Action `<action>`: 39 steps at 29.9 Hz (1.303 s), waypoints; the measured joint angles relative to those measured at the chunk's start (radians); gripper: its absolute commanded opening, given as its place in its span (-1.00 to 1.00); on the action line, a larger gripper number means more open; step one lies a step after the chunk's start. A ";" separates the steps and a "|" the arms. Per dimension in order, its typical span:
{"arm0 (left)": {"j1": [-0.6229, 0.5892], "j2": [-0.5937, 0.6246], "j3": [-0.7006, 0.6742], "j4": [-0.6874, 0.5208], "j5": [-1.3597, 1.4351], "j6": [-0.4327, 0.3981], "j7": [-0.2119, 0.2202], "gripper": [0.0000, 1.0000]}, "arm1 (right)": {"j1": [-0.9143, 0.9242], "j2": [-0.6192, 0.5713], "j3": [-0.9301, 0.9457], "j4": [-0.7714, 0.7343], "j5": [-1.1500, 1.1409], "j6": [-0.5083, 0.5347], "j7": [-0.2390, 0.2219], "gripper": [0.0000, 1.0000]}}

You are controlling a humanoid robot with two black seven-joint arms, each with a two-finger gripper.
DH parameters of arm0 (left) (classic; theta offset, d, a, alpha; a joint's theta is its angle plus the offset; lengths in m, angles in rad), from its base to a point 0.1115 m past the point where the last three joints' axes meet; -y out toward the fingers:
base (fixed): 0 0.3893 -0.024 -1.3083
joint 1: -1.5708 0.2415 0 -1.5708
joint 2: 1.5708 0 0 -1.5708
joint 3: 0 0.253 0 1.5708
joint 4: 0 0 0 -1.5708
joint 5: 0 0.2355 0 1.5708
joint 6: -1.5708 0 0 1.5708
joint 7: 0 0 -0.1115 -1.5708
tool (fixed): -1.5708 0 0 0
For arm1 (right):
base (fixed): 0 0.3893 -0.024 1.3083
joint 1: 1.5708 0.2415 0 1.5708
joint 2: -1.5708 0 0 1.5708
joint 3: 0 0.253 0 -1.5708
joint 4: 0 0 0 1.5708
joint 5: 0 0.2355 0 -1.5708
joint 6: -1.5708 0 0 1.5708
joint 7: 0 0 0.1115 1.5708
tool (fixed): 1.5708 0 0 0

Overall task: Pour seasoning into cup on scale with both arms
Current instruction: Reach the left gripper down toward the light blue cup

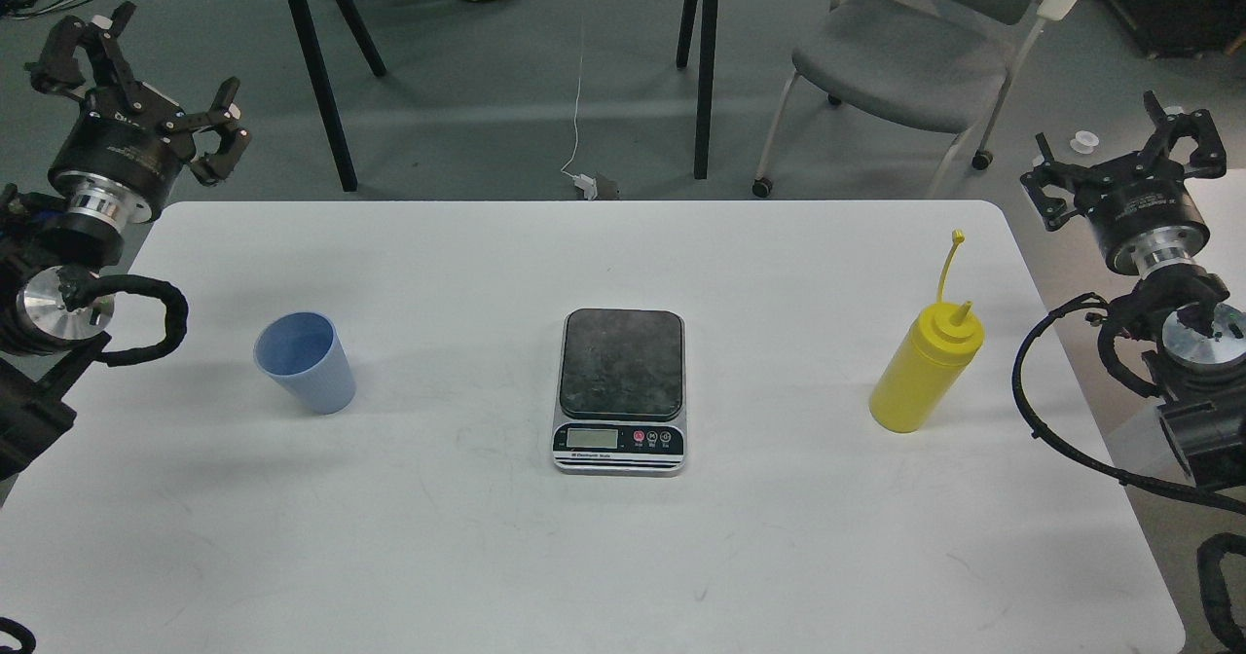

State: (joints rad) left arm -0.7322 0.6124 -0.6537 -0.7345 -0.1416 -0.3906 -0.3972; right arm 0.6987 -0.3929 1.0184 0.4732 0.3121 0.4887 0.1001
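Observation:
A light-blue ribbed cup [306, 361] stands upright on the left of the white table [584, 557], apart from the scale. The scale [621, 389] lies at the table's middle, its dark plate bare. A yellow seasoning bottle [925, 370] stands upright on the right, its cap strap sticking up off the nozzle. My left gripper [136, 80] hovers past the table's far left corner, open and holding nothing. Beyond the right edge, my right gripper [1129, 153] is raised, fingers spread, open and empty.
Behind the table stand a grey chair [905, 60] on castors and the black legs of another table [701, 60]. A white cable [578, 109] runs across the floor. Black arm cables [1061, 420] loop near the right table edge.

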 measured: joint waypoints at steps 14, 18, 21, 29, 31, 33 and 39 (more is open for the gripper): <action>-0.004 0.074 0.037 -0.085 0.061 -0.085 0.049 0.98 | -0.060 -0.060 0.008 0.072 0.000 0.000 0.002 0.99; -0.006 0.143 0.049 -0.195 0.288 -0.097 0.064 0.98 | -0.093 -0.088 0.015 0.128 0.001 0.000 0.003 0.99; 0.005 0.193 0.056 -0.296 0.495 -0.089 0.064 0.97 | -0.110 -0.101 0.018 0.161 0.001 0.000 0.004 0.99; 0.042 0.262 0.063 -0.438 1.136 0.062 0.051 0.90 | -0.134 -0.120 0.019 0.187 0.001 0.000 0.004 0.99; 0.053 0.262 0.064 -0.440 1.335 0.103 0.050 0.89 | -0.138 -0.126 0.019 0.188 0.001 0.000 0.004 0.99; 0.071 0.262 0.066 -0.434 1.522 0.148 0.050 0.89 | -0.140 -0.135 0.019 0.191 0.001 0.000 0.005 0.99; 0.120 0.255 0.158 -0.349 1.877 0.327 0.049 0.69 | -0.150 -0.156 0.019 0.226 0.001 0.000 0.006 0.99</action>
State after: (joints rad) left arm -0.6123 0.8672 -0.4955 -1.0836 1.7358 -0.0633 -0.3486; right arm 0.5487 -0.5492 1.0371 0.6990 0.3130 0.4887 0.1060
